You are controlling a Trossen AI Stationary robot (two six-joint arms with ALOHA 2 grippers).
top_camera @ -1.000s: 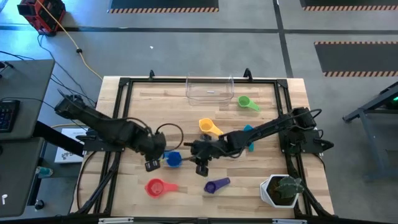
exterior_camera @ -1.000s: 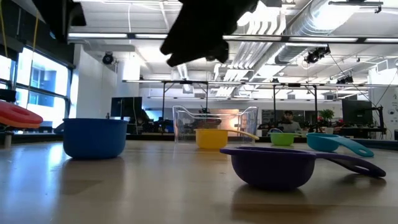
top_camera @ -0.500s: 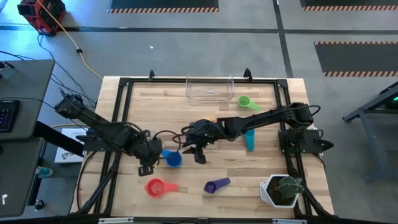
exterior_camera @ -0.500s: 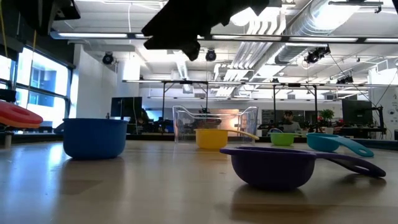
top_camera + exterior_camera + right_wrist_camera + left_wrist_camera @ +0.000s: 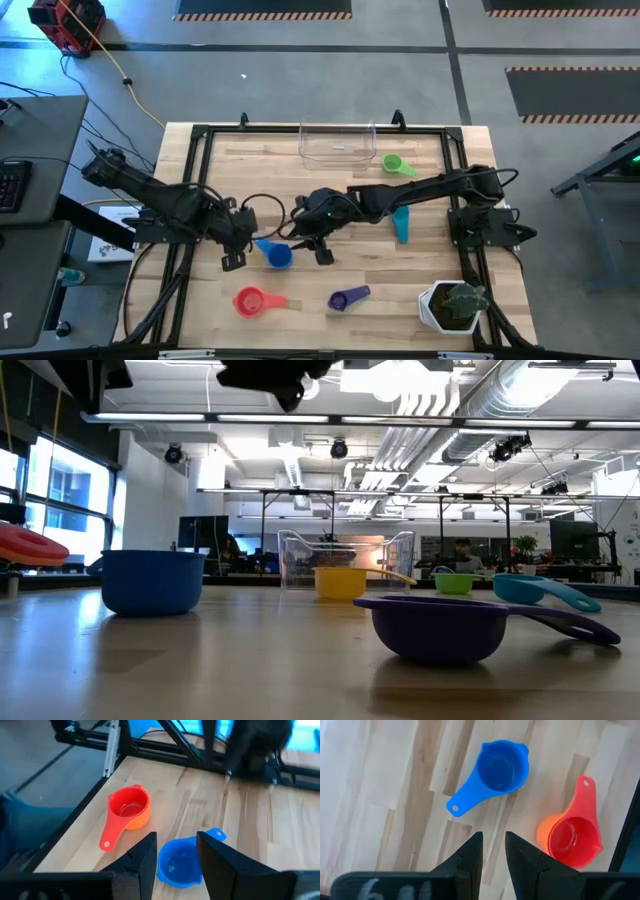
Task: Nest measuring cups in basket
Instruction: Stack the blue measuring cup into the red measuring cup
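A wooden bench [image 5: 300, 175] with a black frame carried the scattered measuring cups; the clear basket [image 5: 337, 142] stood at the far edge with nothing visible in it. The blue cup [image 5: 277, 252] sat near the middle, handle pointing toward the left arm; the orange-red cup [image 5: 250, 300] lay nearer the front edge, well apart from the basket; the purple cup [image 5: 349, 297] lay to its right; the teal cup [image 5: 401, 222] and green cup [image 5: 398, 165] lay toward the right side; the yellow cup [image 5: 340, 581] showed only from table height, since from above the right arm covered it. The left hand [image 5: 233, 238] hovered just beside the blue cup's handle, its fingers [image 5: 470, 857] a narrow gap apart and holding nothing. The right hand [image 5: 312, 243] hung above the blue cup's other side, fingers [image 5: 145, 857] spread with the cup seen between them, nothing gripped. A loop of black cable [image 5: 262, 210] lay between the two arms; a white pot with a green plant [image 5: 452, 305] stood at the front right corner.
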